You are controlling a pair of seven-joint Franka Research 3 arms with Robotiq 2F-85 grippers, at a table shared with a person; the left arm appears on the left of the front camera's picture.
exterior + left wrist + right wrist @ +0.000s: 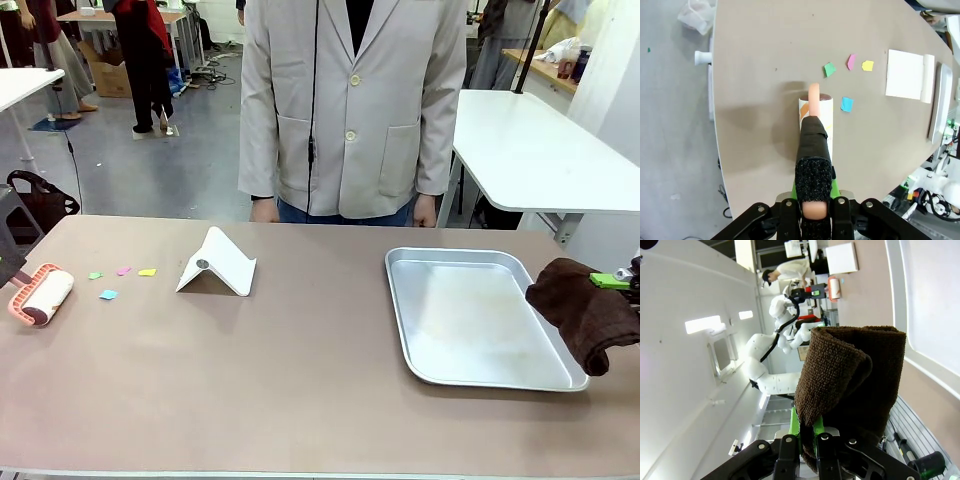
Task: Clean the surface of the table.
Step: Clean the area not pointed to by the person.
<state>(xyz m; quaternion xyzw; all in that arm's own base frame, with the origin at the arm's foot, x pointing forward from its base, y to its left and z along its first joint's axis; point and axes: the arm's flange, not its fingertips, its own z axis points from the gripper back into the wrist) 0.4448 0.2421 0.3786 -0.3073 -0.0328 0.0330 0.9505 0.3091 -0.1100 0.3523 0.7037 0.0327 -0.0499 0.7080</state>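
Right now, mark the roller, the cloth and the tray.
roller (pixel 48 291): front view, on its sticky drum.
cloth (pixel 583 312): front view, on its hanging fold.
tray (pixel 470 322): front view, on its bare floor.

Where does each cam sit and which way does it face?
Front: fixed between the arms, faces across the table at the person; right claw holds cloth at right.
Left wrist: on left arm, looks down left claw, shut on roller, at the table.
Right wrist: on right arm, rolled sideways, looks along right claw and cloth.
Shared: roller in front and left wrist.
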